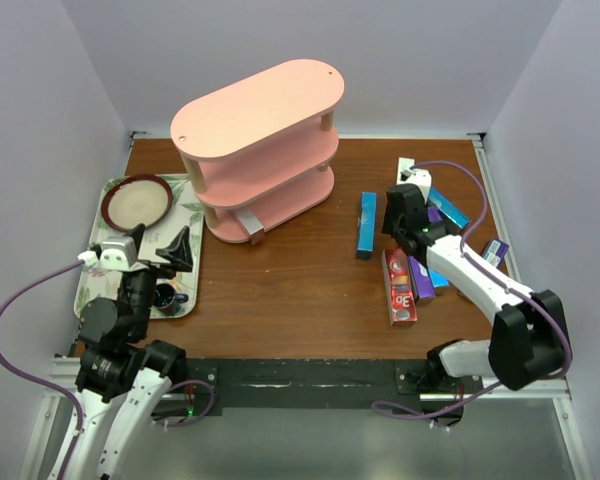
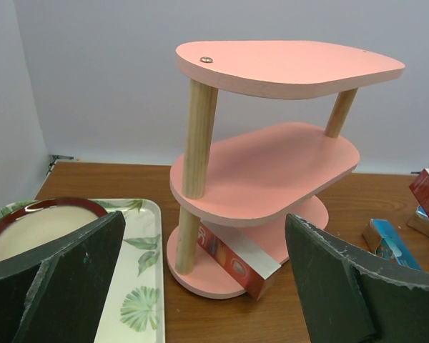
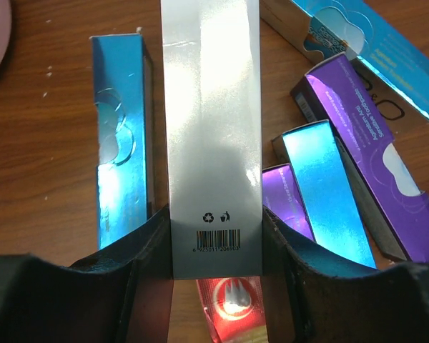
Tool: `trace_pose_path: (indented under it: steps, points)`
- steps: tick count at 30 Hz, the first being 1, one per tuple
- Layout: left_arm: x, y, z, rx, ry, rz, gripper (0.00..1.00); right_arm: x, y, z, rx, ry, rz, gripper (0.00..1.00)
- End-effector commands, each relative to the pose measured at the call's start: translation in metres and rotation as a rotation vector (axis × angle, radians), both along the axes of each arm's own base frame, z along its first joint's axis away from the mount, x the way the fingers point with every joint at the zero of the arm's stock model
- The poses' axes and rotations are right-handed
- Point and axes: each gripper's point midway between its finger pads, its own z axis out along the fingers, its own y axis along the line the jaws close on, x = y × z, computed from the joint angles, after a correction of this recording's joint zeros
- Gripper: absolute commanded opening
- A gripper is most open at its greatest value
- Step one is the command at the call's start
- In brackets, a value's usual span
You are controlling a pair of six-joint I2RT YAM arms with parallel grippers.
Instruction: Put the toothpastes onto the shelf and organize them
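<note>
My right gripper point(image 3: 216, 250) is shut on the near end of a silver-backed toothpaste box point(image 3: 211, 143) with a barcode, held above the pile. Below it lie a blue box point(image 3: 120, 143), a red one point(image 3: 232, 307), another blue one point(image 3: 322, 193), a purple one point(image 3: 365, 143) and a teal one point(image 3: 365, 43). From above, the right gripper point(image 1: 405, 215) hovers over these toothpastes, between the blue box point(image 1: 366, 224) and the red box point(image 1: 400, 288). The pink shelf point(image 1: 255, 120) stands at the back left, with one red-and-silver box point(image 2: 250, 261) on its bottom tier. My left gripper point(image 2: 204, 286) is open and holds nothing.
A floral tray point(image 1: 185, 290) lies at the left edge with a dark-rimmed plate point(image 1: 137, 200) and a dark cup point(image 1: 168, 296) on it. The left gripper point(image 1: 170, 255) hangs over the tray's right side. White walls close in the table on three sides.
</note>
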Motion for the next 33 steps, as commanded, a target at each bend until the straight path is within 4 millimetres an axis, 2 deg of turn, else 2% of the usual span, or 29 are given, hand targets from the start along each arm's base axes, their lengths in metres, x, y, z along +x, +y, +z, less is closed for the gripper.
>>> trace_pose_path:
  steps: [1,4,12,18,19,21,22,24,25,26,27,28,30,32,33]
  points:
    - [0.004,-0.005,-0.002,0.006,0.005,-0.017,1.0,-0.002,0.025,0.03,-0.003,-0.105,0.153,0.21]
    - [0.004,-0.005,-0.002,0.007,0.005,-0.019,1.0,-0.009,0.047,0.036,0.016,-0.119,0.267,0.21]
    - [0.004,-0.005,-0.002,0.007,0.004,-0.02,1.0,-0.028,0.106,0.025,0.105,-0.087,0.54,0.23]
    - [0.004,-0.006,-0.002,0.007,0.004,-0.023,1.0,-0.033,0.14,0.014,0.128,-0.082,0.624,0.24]
    - [0.005,-0.006,-0.003,0.009,0.009,-0.022,1.0,-0.03,0.146,0.017,0.128,-0.096,0.635,0.24]
    - [0.005,-0.006,-0.003,0.009,0.008,-0.025,1.0,-0.028,0.158,0.008,0.122,-0.079,0.655,0.24]
    - [0.004,-0.006,-0.002,0.009,0.006,-0.025,1.0,-0.024,0.165,0.012,0.124,-0.095,0.658,0.24]
    - [0.005,-0.007,-0.004,0.01,0.011,-0.025,1.0,-0.024,0.179,0.0,0.112,-0.071,0.68,0.24]
    - [0.005,-0.007,-0.004,0.011,0.013,-0.025,1.0,-0.016,0.186,0.008,0.114,-0.108,0.676,0.24]
    - [0.005,-0.007,-0.004,0.01,0.011,-0.026,1.0,-0.017,0.195,0.008,0.112,-0.115,0.692,0.24]
    - [0.005,-0.007,-0.003,0.01,0.011,-0.026,1.0,-0.016,0.201,-0.001,0.102,-0.098,0.698,0.24]
    - [0.006,-0.007,-0.005,0.012,0.016,-0.026,1.0,-0.011,0.21,0.007,0.113,-0.124,0.701,0.24]
    - [0.006,-0.007,-0.004,0.012,0.014,-0.028,1.0,-0.006,0.22,0.001,0.105,-0.124,0.701,0.24]
    - [0.006,-0.008,-0.005,0.013,0.017,-0.028,1.0,0.0,0.235,0.007,0.11,-0.154,0.705,0.24]
    - [0.006,-0.007,-0.005,0.013,0.017,-0.026,1.0,0.004,0.239,-0.002,0.102,-0.141,0.704,0.24]
